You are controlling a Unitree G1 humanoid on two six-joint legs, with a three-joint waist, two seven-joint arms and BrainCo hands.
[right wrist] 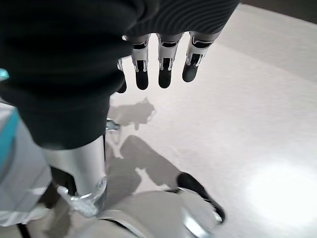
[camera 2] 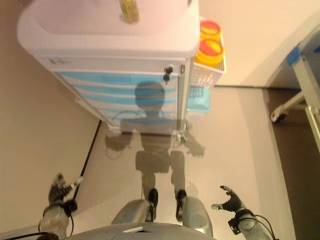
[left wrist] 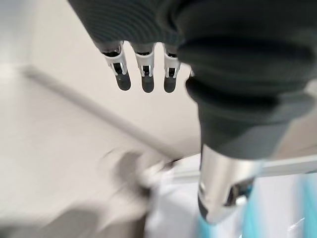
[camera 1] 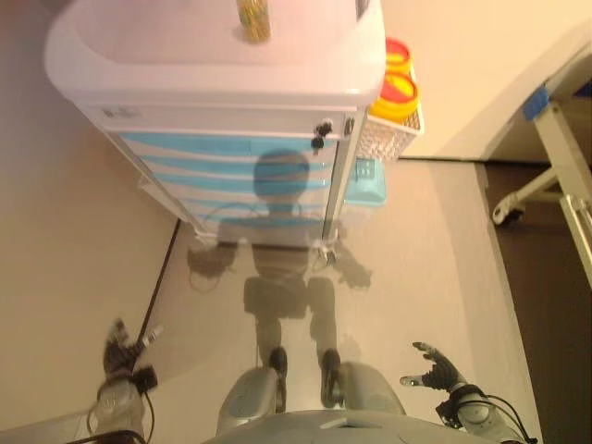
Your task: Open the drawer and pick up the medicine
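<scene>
A white medical cart (camera 1: 222, 55) with several light blue drawers (camera 1: 231, 171), all shut, stands ahead of me on the floor. A small yellowish bottle (camera 1: 253, 20) stands on its top. A key hangs in a lock (camera 1: 321, 134) at the upper right of the drawer front. My left hand (camera 1: 120, 353) hangs low at the lower left, fingers straight and empty; it also shows in the left wrist view (left wrist: 143, 74). My right hand (camera 1: 435, 368) hangs at the lower right, fingers spread and empty, far from the cart; it also shows in the right wrist view (right wrist: 163, 64).
A white wire basket (camera 1: 393, 129) on the cart's right side holds yellow containers with red lids (camera 1: 398, 88). A light blue bin (camera 1: 365, 180) hangs below it. A white frame on a wheel (camera 1: 523, 199) stands at the right. A wall runs behind.
</scene>
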